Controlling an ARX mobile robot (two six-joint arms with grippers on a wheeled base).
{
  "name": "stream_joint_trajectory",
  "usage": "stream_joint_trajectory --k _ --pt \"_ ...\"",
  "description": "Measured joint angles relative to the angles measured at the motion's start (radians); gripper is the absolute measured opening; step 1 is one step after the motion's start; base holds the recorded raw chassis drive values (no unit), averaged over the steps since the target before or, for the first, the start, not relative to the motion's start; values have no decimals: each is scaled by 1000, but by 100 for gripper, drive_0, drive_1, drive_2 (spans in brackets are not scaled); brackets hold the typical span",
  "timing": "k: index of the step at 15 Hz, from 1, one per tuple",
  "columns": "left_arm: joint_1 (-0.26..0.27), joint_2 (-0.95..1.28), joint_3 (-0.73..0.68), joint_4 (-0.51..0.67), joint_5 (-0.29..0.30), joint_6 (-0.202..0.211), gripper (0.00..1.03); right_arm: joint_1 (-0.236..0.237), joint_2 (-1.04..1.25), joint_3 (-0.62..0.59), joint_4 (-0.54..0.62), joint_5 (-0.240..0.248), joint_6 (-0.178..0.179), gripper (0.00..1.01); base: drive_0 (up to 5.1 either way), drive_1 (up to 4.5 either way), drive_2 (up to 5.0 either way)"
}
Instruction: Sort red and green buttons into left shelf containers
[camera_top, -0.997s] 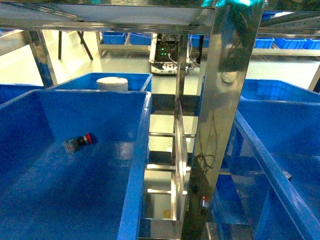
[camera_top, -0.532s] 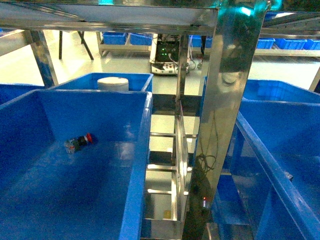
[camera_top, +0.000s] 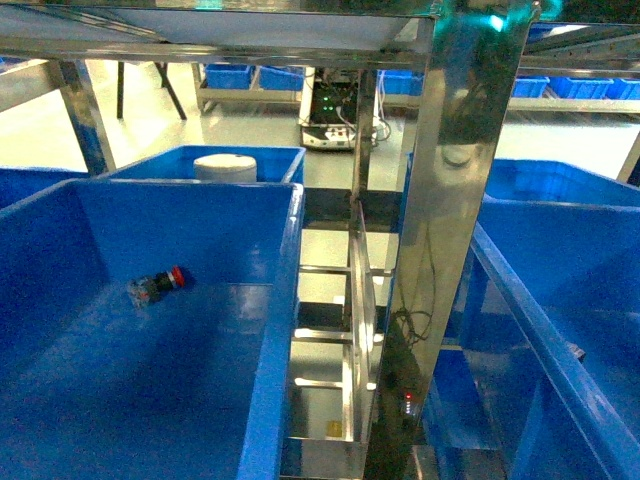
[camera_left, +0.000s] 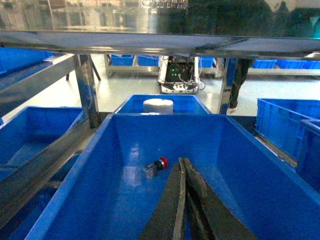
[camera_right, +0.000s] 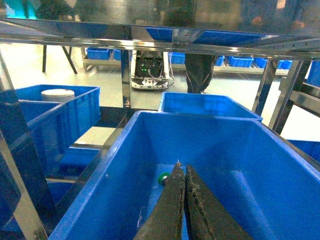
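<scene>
Basically, red button (camera_left: 155, 167) lies at eleven o'clock just beyond the left gripper (camera_left: 182, 162), jaws pinched together, gripping nothing; cap points right.

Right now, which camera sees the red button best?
The left wrist view: the red button lies near the middle of the blue bin, just beyond the shut left gripper. The head view shows it smaller, off to the left. The right wrist view doesn't show it.

Steel shelf (camera_top: 440, 230) carries deep blue bins (camera_top: 275, 330); roller tracks (camera_top: 358, 330) between them.
</scene>
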Motion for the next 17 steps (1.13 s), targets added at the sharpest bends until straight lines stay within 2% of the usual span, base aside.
stream_joint_trajectory --k 7,8,13,14,17 --pt "0 -29 -31 5 0 1 2 0 0 0 0 0 0 2 0 0 0" --pt "0 -29 -31 4 0 1 14 0 0 0 0 0 0 15 0 0 0" --pt "0 -29 -31 5 0 1 90 0 0 0 0 0 0 92 0 0 0" --pt "0 -29 -31 5 0 3 100 0 0 0 0 0 1 99 0 0 0" --pt "0 -29 -31 5 0 2 98 0 0 0 0 0 1 98 0 0 0"
